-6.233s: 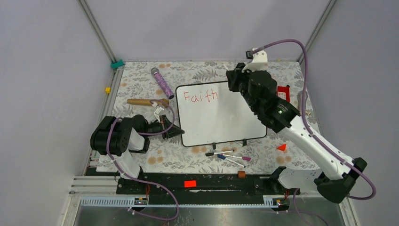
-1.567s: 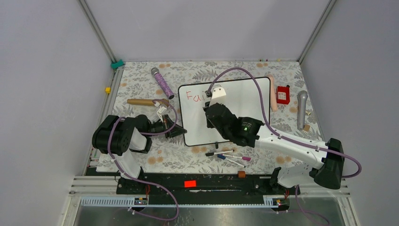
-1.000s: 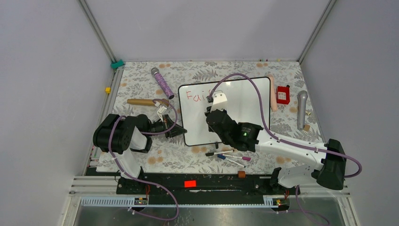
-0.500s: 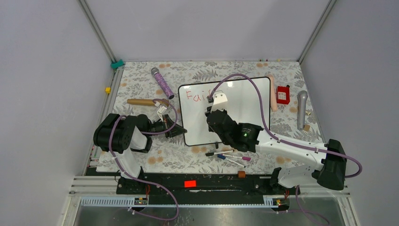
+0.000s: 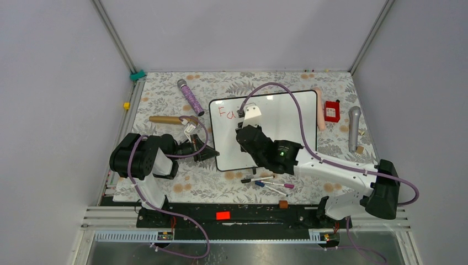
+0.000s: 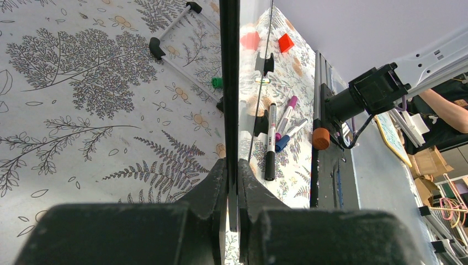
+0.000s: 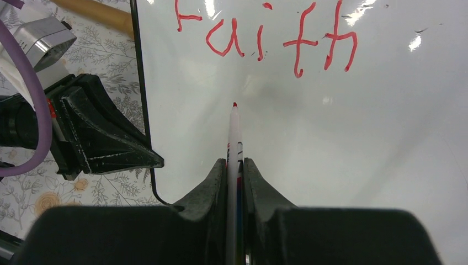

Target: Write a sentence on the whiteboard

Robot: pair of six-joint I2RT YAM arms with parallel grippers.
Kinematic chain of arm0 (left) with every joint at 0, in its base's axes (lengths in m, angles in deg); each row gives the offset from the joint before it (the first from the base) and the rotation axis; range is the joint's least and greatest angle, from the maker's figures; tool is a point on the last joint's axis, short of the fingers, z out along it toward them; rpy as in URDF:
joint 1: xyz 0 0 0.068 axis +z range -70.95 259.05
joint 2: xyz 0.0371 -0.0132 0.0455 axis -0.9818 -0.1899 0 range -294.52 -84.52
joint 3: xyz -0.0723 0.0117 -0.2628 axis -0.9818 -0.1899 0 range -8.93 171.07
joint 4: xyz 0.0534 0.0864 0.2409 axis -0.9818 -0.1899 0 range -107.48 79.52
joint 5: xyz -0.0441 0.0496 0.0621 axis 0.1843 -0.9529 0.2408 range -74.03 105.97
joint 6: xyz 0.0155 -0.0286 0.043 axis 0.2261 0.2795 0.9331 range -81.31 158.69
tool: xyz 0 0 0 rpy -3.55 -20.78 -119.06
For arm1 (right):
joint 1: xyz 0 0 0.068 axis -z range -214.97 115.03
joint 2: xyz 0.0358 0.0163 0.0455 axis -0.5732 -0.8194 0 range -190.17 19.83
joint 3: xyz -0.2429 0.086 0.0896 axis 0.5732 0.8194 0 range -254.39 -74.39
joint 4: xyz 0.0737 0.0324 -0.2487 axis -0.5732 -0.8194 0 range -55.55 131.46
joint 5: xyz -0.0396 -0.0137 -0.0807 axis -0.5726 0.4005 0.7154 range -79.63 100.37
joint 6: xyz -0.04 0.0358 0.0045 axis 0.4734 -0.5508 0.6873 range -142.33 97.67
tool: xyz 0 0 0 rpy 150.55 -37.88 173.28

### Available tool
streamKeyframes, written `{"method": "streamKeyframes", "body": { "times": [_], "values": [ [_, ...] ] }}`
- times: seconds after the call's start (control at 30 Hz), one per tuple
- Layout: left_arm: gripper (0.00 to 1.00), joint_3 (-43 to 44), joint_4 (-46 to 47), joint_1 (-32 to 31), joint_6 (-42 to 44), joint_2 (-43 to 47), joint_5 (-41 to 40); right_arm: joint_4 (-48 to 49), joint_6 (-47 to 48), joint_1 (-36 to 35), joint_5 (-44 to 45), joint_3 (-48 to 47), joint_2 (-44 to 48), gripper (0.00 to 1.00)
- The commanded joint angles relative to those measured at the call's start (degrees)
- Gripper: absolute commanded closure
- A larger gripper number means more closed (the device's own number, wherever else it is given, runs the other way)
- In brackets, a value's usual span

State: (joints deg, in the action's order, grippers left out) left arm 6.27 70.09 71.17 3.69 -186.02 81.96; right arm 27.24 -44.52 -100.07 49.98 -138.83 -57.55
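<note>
Clamping the whiteboard (image 5: 278,113) by its left frame edge, the left gripper (image 6: 232,165) holds it propped up at a tilt on the fern-print tablecloth (image 5: 165,99). The right gripper (image 7: 235,164) is clenched on a red marker (image 7: 234,130), its tip just below the sentence (image 7: 265,41), which reads only "Faith". Spare markers (image 5: 270,183) lie near the board's front edge.
</note>
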Motion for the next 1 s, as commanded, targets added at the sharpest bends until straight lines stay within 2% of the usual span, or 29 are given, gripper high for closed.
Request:
{"method": "streamKeyframes", "body": {
  "times": [0.0,0.13,0.47,0.97],
  "values": [
    [1.00,1.1,3.9,-0.3,1.0,-0.4,1.3,-3.6,0.1,-0.4,3.0,-5.7,-2.7,1.00],
    [1.00,1.1,3.9,-0.3,0.8,-0.3,1.4,-6.8,-0.6,-0.4,4.1,-9.0,-5.0,1.00],
    [1.00,1.5,3.9,-0.3,0.2,-0.7,1.8,-9.7,-2.6,0.9,3.7,-10.7,-7.0,1.00],
    [1.00,1.8,3.9,-0.3,-0.3,-1.1,2.0,-9.7,-3.1,3.4,2.3,-11.0,-7.8,1.00]
  ]
}}
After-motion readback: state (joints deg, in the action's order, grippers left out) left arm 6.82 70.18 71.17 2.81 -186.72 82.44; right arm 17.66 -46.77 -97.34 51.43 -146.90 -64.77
